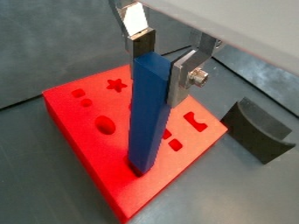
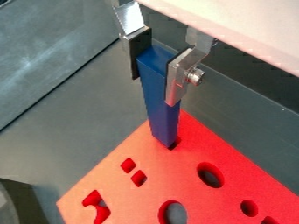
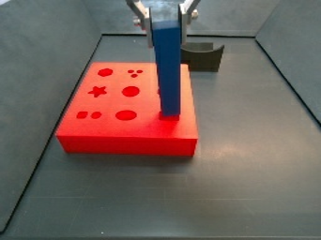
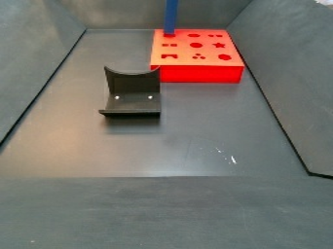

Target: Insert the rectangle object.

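While the end effector point(image 1: 163, 54) grips it, the blue bar point(image 1: 147, 109) stands upright (on the red block point(image 1: 87, 114)).

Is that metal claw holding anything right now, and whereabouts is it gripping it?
Yes. The gripper holds the tall bright blue rectangular bar upright, its fingers clamped on the bar's top end, above the flat red block.

No text, label, brand, number or sign can be read on anything in these views.

Tool point(image 1: 163, 58) vertical above red block, silver fingers point(image 2: 181, 77) clamped on blue bar's upper end
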Robot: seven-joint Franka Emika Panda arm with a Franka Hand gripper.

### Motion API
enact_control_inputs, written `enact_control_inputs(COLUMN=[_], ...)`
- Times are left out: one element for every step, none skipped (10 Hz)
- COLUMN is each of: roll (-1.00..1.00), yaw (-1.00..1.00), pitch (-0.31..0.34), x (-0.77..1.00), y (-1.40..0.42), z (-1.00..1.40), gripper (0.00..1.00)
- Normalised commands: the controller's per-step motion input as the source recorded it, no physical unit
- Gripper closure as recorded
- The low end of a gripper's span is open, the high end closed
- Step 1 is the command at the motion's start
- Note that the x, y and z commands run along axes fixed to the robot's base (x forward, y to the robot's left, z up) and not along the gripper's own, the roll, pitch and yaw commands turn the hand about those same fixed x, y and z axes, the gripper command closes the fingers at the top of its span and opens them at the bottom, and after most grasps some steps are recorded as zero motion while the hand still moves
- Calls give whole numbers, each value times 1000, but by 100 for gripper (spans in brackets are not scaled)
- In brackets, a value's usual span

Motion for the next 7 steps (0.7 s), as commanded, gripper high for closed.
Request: enact_control_inputs(roll=[0, 9, 51, 21, 0, 0, 9], yaw=[-94, -74, -49, -43, -80, -80, -83], pitch=[-17, -3, 0, 0, 0, 0, 0], x=[20, 66, 0, 0, 0, 0, 29], y=[-209, -120, 0, 134, 297, 229, 89], z=[-171, -220, -191, -89, 0, 0, 0], gripper=[100, 100, 100, 100, 100, 100, 100])
